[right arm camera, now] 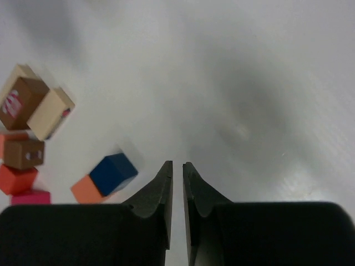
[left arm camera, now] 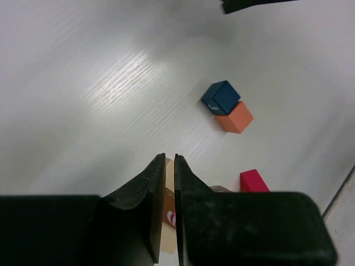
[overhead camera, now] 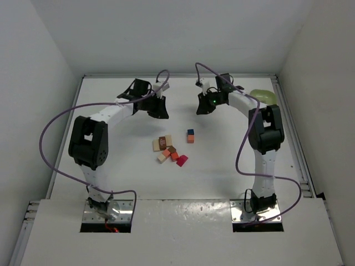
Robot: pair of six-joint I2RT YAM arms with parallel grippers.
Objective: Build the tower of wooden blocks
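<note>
White counter (overhead camera: 111,116) carries all. L fingers (left arm camera: 170,158) together, empty, near the heap; R fingers (right arm camera: 177,164) nearly together, empty. Pale green bowl (overhead camera: 263,96) at far-R edge. Wood blocks (overhead camera: 168,151) heaped mid-counter; blue block (overhead camera: 191,132) touches orange block (overhead camera: 191,139) just R of the heap. R wrist cam shows red-white print on brown block (right arm camera: 22,102), unreadable; top cam doesn't.

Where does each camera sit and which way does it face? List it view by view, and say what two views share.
Top external: above and behind the arms, looking down on the table; both arms show, with left gripper and right gripper.
Left wrist: on the left arm, facing down at the table past its own shut fingers.
Right wrist: on the right arm, facing down past its own shut fingers.
Shared: both wrist views show the blue block touching the orange block.
</note>
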